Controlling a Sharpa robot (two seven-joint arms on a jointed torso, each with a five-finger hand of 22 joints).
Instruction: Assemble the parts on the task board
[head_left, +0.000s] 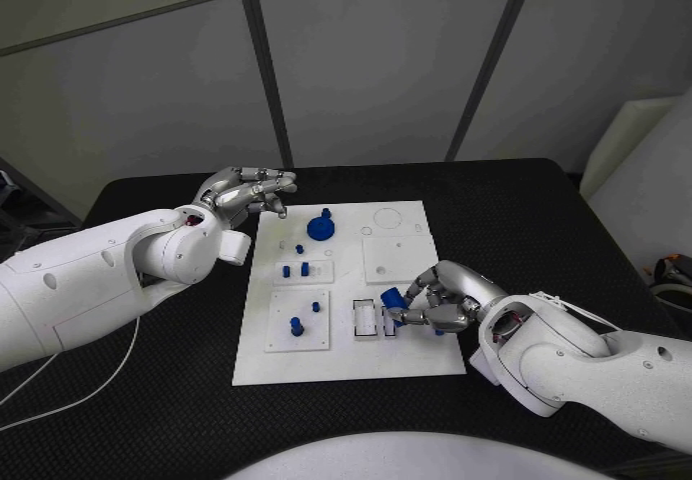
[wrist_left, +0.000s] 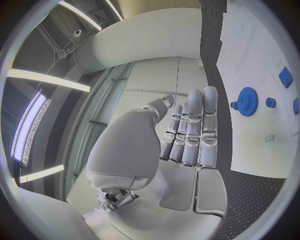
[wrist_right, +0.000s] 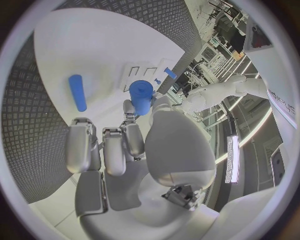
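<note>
**Right hand carries a blue cylinder over the near right part of the board**

Right hand (head_left: 433, 300) hovers over the near right part of the white board (head_left: 346, 365), its fingers curled round a short blue cylinder (wrist_right: 141, 96); the wrist view shows the piece pinched between the thumb and the fingertips, standing up past them. Just beside the hand on the board lies a small white holder (head_left: 365, 318) with a slot in it, and a long blue peg (wrist_right: 77, 92) lies flat on the board, apart from the held piece.

Left hand (head_left: 245, 192) hovers off the far left corner of the board with its fingers loosely curled together and nothing in them. A blue gear (head_left: 320, 226) stands near it, and several small blue pins (head_left: 296, 270) stand in the plates on the left side of the board.

My judgement of the risks: the cylinder is held only near one end, so it could tilt or slip out as it is lowered, and then roll across the board or onto the black surface (head_left: 562, 230). If it comes down off-centre or tilted, it may jam at the mouth of its seat instead of dropping in. The hand's own fingers could hide the landing spot from above, which would make lining up harder. A sideways push could also shove the loose white holder or shift the whole board.
</note>
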